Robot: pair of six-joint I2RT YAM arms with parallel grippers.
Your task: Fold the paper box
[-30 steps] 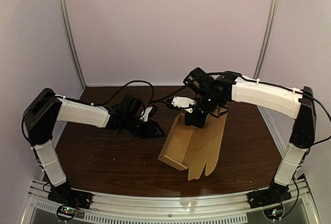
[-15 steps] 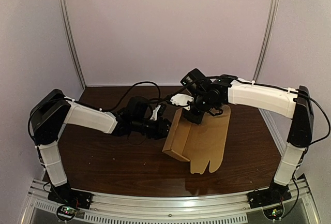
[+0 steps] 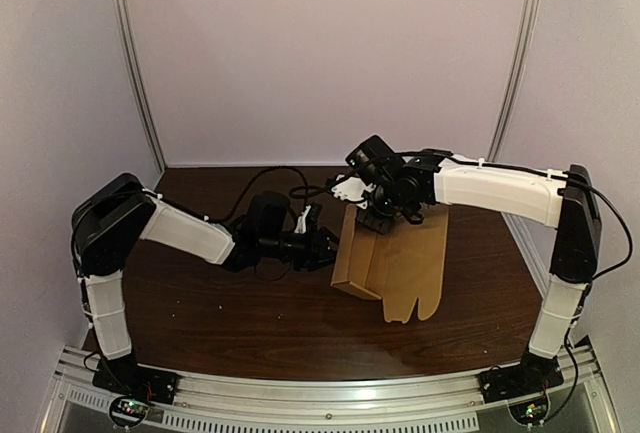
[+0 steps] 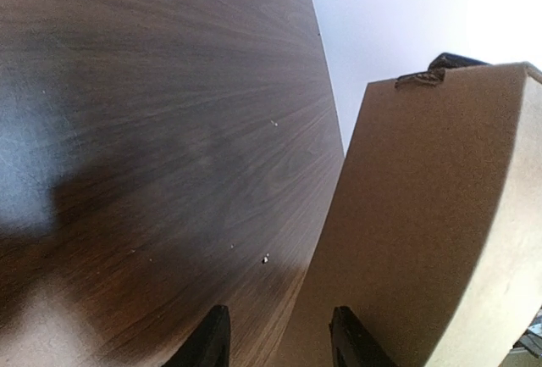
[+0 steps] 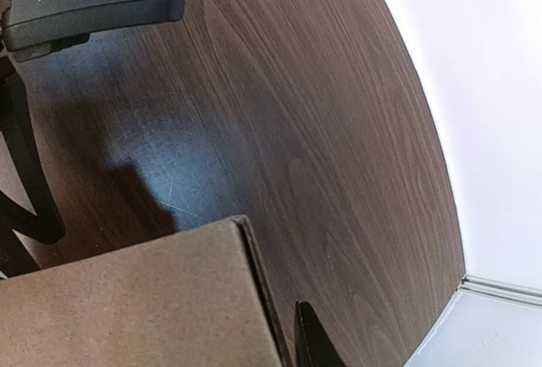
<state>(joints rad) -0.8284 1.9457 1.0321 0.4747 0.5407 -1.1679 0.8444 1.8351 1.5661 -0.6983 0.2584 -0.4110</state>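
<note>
We see the brown cardboard box [image 3: 395,263] standing half-folded on the dark wooden desk [image 3: 230,323], just right of centre. Our right hand [image 3: 376,219] is at its 12 o'clock, clenched on the top edge. Our left hand [image 3: 330,249] sits at 9 o'clock, fingers [image 4: 212,346] parted, beside the box's wall.

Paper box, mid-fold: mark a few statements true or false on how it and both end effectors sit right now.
1. The paper box lies completely flat on the table. False: its left panel stands up off it.
2. The right end effector is at the box's upper far edge. True.
3. The left end effector is on the box's right side. False: it is at the left panel.
4. The left end effector's fingers are apart. True.
</note>
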